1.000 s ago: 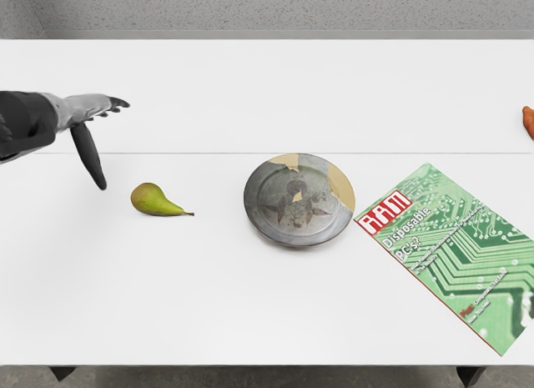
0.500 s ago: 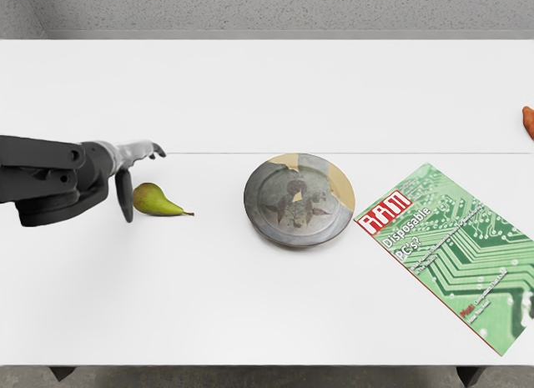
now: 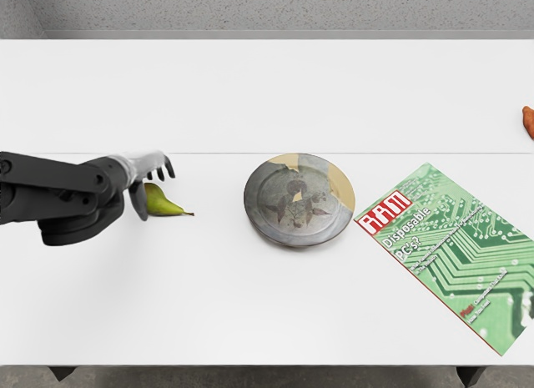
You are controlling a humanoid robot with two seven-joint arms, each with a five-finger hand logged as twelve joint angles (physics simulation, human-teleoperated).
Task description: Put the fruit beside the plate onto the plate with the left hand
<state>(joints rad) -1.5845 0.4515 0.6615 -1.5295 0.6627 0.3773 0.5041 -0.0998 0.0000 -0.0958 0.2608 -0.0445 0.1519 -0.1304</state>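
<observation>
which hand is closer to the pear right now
Left. The left hand hangs over the rounded end of the pear, fingers spread and thumb pointing down at its left side. The right hand is not in view.

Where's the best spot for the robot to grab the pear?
Probably the fat round end of the pear, coming from the left and above, where the left hand hovers open. It lies sideways, its thin stem end pointing right toward the plate.
</observation>
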